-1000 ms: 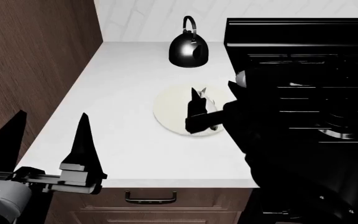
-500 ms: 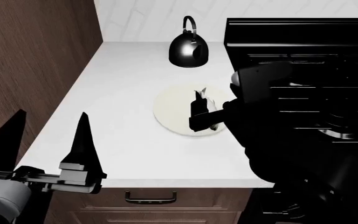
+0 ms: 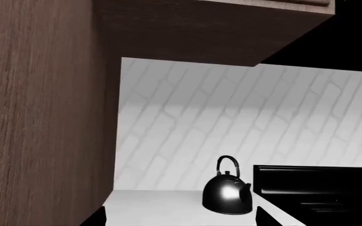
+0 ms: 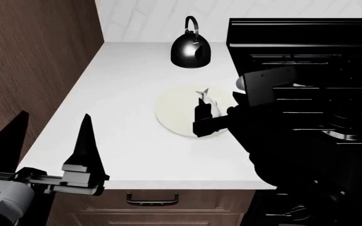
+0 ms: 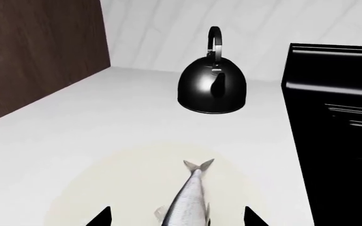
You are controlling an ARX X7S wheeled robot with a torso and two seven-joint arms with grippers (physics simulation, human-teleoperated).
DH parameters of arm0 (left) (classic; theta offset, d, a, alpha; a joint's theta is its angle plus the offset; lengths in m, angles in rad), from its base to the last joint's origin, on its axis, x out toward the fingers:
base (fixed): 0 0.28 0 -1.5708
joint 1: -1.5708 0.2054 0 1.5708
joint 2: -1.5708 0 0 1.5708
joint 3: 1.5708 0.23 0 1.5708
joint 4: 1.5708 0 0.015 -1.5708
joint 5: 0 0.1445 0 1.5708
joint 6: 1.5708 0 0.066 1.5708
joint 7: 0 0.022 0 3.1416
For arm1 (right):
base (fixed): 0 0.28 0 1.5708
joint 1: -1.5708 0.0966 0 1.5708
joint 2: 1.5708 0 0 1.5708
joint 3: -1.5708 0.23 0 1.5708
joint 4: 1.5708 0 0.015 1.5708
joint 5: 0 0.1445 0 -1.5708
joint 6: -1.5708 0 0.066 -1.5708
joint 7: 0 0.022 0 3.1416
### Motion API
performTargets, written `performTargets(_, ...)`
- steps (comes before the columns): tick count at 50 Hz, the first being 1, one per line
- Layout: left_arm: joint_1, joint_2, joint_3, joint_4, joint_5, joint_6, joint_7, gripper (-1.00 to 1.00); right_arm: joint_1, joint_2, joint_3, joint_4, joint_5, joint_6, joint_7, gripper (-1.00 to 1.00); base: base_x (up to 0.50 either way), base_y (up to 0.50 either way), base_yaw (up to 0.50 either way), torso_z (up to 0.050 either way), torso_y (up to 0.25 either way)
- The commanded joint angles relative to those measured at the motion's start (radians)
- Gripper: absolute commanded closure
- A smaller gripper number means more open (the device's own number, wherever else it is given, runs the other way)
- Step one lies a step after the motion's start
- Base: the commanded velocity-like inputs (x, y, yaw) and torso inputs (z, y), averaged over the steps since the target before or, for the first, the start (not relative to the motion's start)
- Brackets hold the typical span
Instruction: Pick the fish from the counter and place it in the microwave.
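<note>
Now, fish: the silver fish [image 5: 190,200] lies on the round cream plate [image 4: 173,110], with its small tail pointing to the black kettle [image 4: 191,51]; from the head view its tail and much of its body show past the right gripper
Plate: it sits on the white counter [image 4: 118,117], close to the black stove [image 4: 319,70]
Right gripper: the right gripper [image 4: 209,117] is low over the plate, right at the fish; in its own wrist view the two dark finger tips [image 5: 99,217] stand apart, one on each side of the fish's body, and they do not squeeze it; I cannot tell if they touch the plate
Left gripper: the left gripper [image 4: 45,146] hangs near the front left edge of the counter, well away from the plate; its two long black fingers [image 4: 85,146] point up and are spread wide with nothing between them
Kettle: it stands at the back of the counter by the white brick wall [image 3: 244,117], just beside the stove
Cabinets: a tall brown wood wall [image 4: 30,66] is on the left side, and a brown drawer with a dark handle [image 4: 152,200] is under the counter edge
Left wrist view: it shows the kettle far off, the brick wall and a brown wall cabinet [image 3: 212,28] above
</note>
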Motion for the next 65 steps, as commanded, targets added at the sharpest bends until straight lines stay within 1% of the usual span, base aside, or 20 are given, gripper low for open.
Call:
performTargets(1,-0.01,-0.007,0.01,0.003,-0.005,-0.007,-0.008,-1.0,-0.006,0.002,0.012,-0.005,0.036,0.015,0.006,-1.0,0.0,0.0,0.0,0.0,0.0)
performTargets(19,0.001,-0.014,0.01,-0.004,-0.003,0.012,-0.01,-1.0,-0.021,0.002,0.014,0.03,0.034,0.004,0.009,-1.0,0.0,0.0,0.0,0.0,0.0)
performTargets(40,0.002,-0.022,0.015,-0.007,-0.007,0.021,-0.018,-1.0,-0.021,-0.021,0.005,0.099,0.051,0.002,-0.01,-1.0,0.0,0.0,0.0,0.0,0.0)
performTargets(65,0.014,-0.029,0.016,-0.016,-0.008,0.043,-0.019,-1.0,0.018,-0.042,-0.004,0.184,0.072,0.031,-0.009,-1.0,0.0,0.0,0.0,0.0,0.0)
